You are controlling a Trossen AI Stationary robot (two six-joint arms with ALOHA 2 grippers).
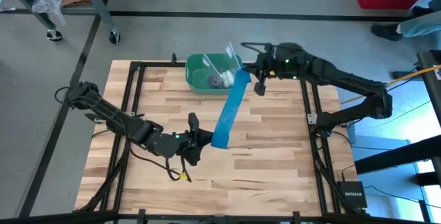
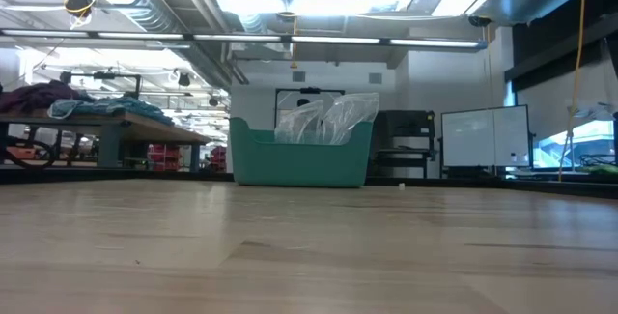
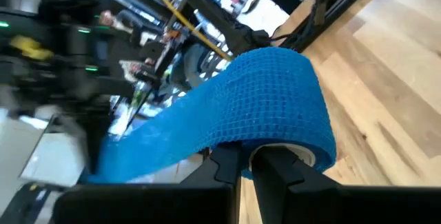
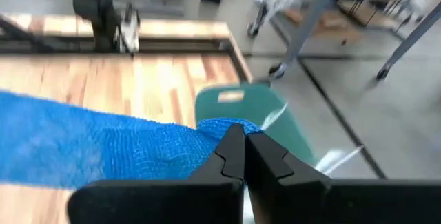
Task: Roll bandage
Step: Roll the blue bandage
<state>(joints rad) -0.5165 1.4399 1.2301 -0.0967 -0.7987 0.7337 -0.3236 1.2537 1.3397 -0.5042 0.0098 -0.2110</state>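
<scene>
The bandage [image 1: 228,112] is stretched above the table [image 1: 275,176] as a long blue band, its long axis running from the left gripper [image 1: 204,141] near the table's middle up to the right gripper [image 1: 249,72] beside the green bin [image 1: 200,69]; each end is clamped by closed fingers
</scene>
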